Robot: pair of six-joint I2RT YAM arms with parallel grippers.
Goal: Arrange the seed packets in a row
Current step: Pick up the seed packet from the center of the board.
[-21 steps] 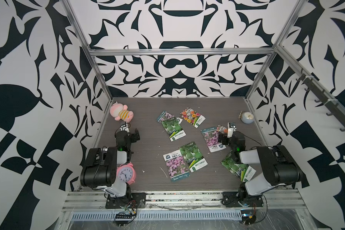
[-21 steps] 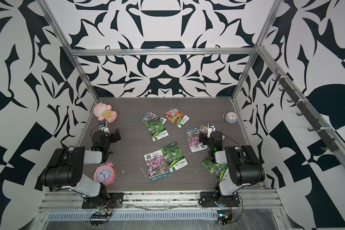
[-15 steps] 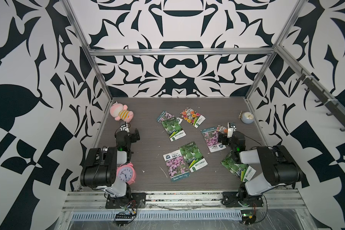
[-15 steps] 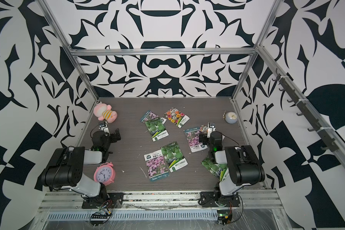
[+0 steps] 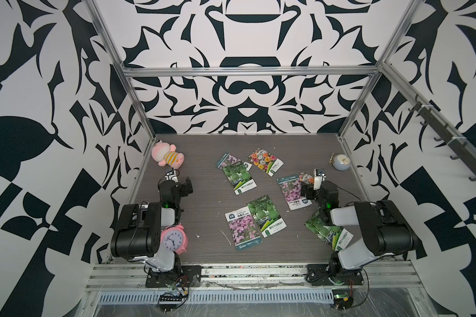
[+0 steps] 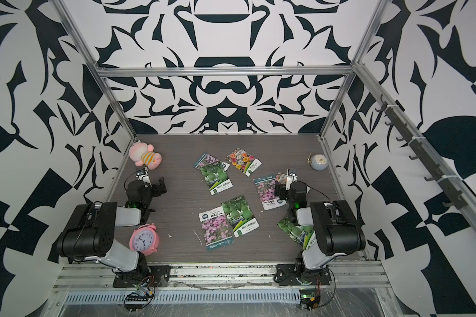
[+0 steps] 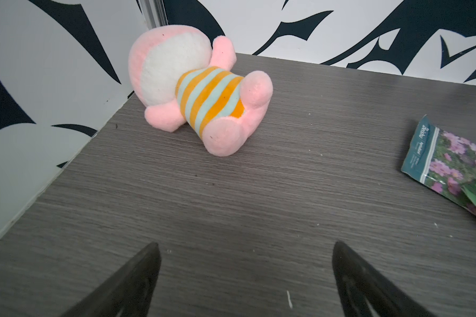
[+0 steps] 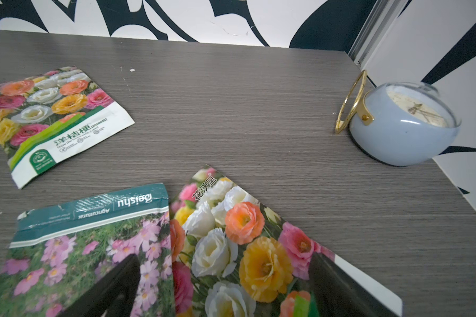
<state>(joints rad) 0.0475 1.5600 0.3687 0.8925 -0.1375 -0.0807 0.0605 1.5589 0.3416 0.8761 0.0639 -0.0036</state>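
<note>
Left gripper (image 7: 245,244): jaws wide, empty, over bare table (image 7: 231,192). Plush (image 7: 201,93) is ahead-left. Its nearest packet is the purple packet (image 7: 451,164), ahead and well off to its right, tucked under a gourd packet (image 5: 238,177). Centre pair (image 5: 267,216) lies between the arms.

Right gripper (image 8: 224,255): jaws wide, empty, right over the seam where second purple packet (image 8: 94,247) meets bloom packet (image 8: 245,233), one fingertip above each. The purple's long axis runs along the gripper's forward line; the bloom's is skewed.

No row yet. My read: right arm is nearer and should shift sideways to centre on one packet.
</note>
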